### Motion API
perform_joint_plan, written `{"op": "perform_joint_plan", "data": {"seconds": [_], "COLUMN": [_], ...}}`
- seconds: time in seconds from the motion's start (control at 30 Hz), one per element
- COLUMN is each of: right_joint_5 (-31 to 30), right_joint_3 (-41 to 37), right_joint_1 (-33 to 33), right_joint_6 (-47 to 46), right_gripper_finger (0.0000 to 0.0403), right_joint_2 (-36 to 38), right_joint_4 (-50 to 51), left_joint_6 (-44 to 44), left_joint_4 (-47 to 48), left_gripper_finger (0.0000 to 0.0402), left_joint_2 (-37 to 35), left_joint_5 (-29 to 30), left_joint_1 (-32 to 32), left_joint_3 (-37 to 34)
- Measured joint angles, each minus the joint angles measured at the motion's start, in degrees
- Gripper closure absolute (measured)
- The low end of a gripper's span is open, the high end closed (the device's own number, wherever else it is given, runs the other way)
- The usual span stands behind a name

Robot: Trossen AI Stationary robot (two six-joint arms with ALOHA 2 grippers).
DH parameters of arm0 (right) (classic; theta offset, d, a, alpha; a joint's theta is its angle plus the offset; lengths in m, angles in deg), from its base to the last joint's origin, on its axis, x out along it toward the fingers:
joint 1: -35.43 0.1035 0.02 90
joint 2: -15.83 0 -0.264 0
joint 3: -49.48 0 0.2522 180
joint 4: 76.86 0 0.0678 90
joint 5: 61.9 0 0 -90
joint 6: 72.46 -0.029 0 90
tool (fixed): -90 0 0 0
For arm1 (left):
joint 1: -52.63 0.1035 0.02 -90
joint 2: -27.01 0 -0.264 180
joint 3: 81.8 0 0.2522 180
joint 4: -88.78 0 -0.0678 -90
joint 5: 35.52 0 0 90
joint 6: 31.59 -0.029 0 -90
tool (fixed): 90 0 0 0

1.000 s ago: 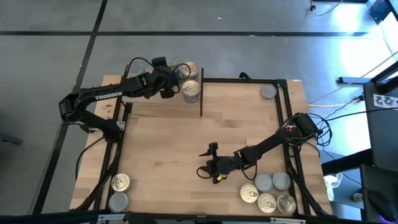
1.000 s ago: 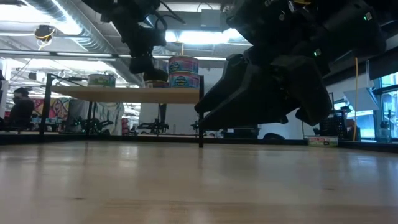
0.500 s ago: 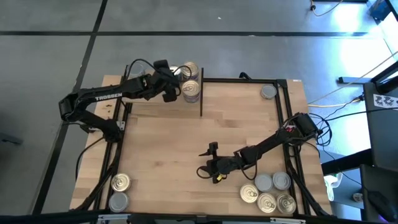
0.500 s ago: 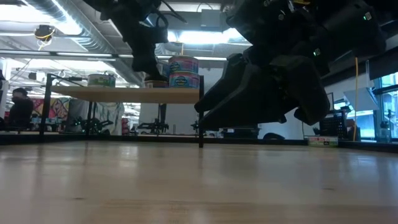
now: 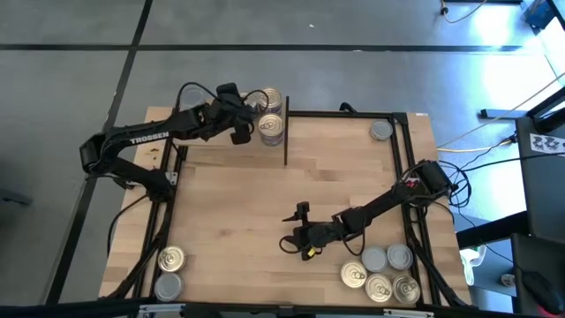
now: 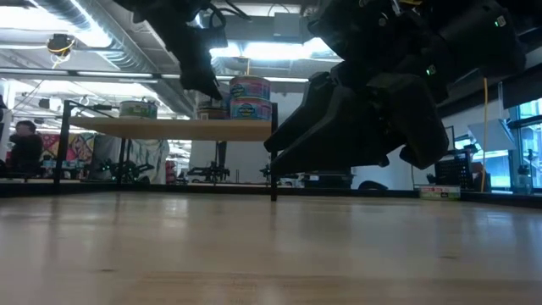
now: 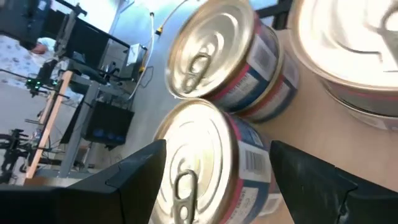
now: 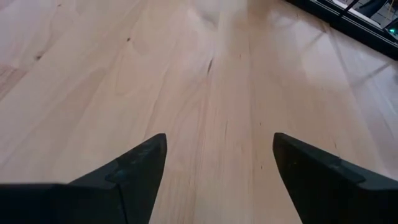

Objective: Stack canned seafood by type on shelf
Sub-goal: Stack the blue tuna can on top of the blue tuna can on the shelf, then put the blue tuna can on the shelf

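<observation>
The shelf [image 5: 221, 152] is a raised light-wood board at the table's far left. Tins of canned seafood with gold pull-tab tops stand at its right end [image 5: 272, 129], two of them stacked [image 6: 250, 97]. My left gripper [image 5: 251, 113] is open at these tins. In its wrist view its fingers stand on either side of one gold-topped tin [image 7: 205, 168], which rests on the shelf board beside two others [image 7: 217, 56]. My right gripper [image 5: 292, 227] hovers open over bare tabletop near the table's middle, nothing between its fingers [image 8: 214, 174].
Several loose tins lie at the table's near right corner [image 5: 380, 274], two at the near left [image 5: 170, 269], and one silver-topped tin at the far right [image 5: 380, 130]. Another tin stands farther left on the shelf [image 6: 138, 108]. A black upright marks the shelf's right end [image 5: 286, 141].
My left gripper has stayed at the shelf's right end but has rolled a little, and in the low view its fingertips stand slightly higher above the shelf board than before. The tins on the shelf have stayed where they were. My right arm has kept still.
</observation>
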Motion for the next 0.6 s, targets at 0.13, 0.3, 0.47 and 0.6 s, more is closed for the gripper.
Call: {"op": "perform_joint_plan", "data": {"seconds": [0.13,0.3,0.47,0.6], "right_joint_5": [0.0,0.0,0.0,-0.4], "right_joint_3": [0.0,0.0,0.0,0.0], "right_joint_1": [0.0,0.0,0.0,-0.3], "right_joint_6": [-0.1,-0.1,0.0,0.0], "right_gripper_finger": [0.0109,0.0109,0.0109,0.0109], "right_joint_2": [0.0,0.0,0.0,0.0], "right_joint_4": [-0.1,-0.1,-0.1,-0.1], "left_joint_6": [0.2,1.1,3.0,4.6], "left_joint_4": [-0.7,-1.2,-0.5,-0.3], "left_gripper_finger": [0.0117,0.0116,0.0116,0.0116], "left_joint_2": [0.2,0.2,-1.9,-5.3], "left_joint_5": [0.0,0.0,0.0,0.1], "left_joint_1": [1.1,1.0,-3.1,-7.8], "left_joint_3": [0.0,0.0,0.0,0.0]}}
